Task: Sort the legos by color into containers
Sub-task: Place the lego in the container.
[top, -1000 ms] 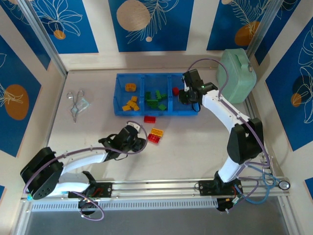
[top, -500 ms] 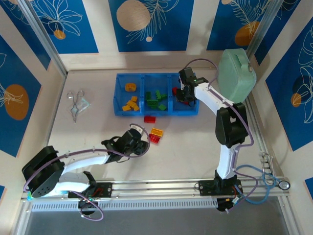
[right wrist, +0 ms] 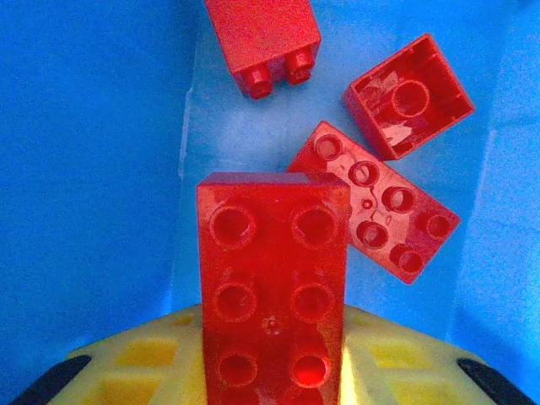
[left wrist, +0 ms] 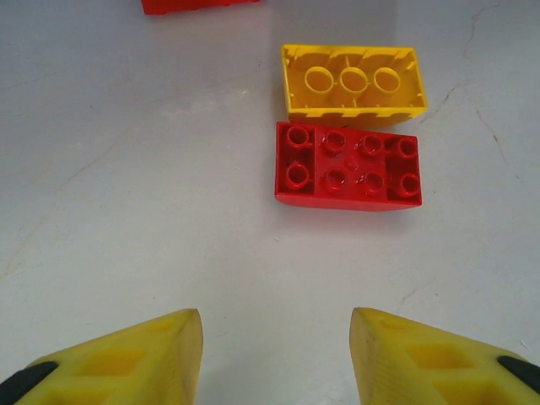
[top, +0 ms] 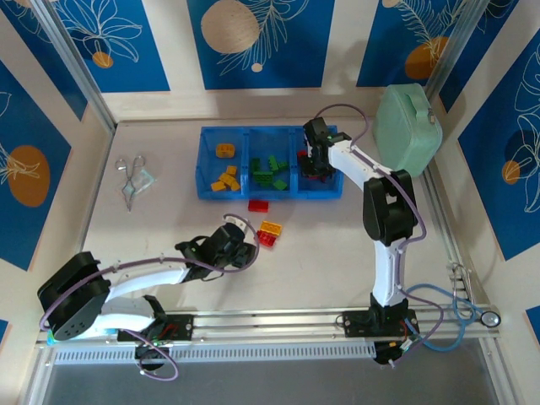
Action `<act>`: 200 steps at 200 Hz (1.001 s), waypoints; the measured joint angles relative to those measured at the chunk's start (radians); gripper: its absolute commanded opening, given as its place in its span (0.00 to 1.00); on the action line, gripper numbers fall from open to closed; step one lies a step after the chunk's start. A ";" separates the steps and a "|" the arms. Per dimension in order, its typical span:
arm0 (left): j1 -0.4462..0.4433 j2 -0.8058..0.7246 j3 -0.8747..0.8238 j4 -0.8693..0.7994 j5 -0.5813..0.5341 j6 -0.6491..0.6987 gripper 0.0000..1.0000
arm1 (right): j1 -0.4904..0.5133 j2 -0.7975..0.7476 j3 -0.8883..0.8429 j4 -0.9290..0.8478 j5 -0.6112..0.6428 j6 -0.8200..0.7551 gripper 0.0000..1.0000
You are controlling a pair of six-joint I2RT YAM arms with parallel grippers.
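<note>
My right gripper (top: pixel 314 164) hangs over the right compartment of the blue tray (top: pixel 202 169), shut on a long red brick (right wrist: pixel 270 287) that stands between its yellow fingers. Below it in that compartment lie three red bricks (right wrist: pixel 388 207). Yellow bricks (top: pixel 224 179) fill the left compartment and green ones (top: pixel 270 169) the middle one. On the table in front of the tray lie a red brick (top: pixel 258 205), an upturned yellow brick (left wrist: pixel 353 83) and a second red brick (left wrist: pixel 348 166) touching it. My left gripper (left wrist: pixel 277 346) is open and empty, just short of that pair.
A mint green handled case (top: pixel 408 131) stands right of the tray, close to my right arm. Scissors (top: pixel 129 177) lie at the far left of the table. Panel walls close in the table at the back and both sides.
My right arm has swung left, carrying the red brick deeper over the right compartment. The left gripper has crept a little toward the yellow and red pair.
</note>
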 measured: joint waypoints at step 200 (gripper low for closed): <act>-0.010 -0.029 0.000 -0.015 -0.016 0.000 0.62 | 0.019 0.012 0.026 -0.039 0.055 0.005 0.60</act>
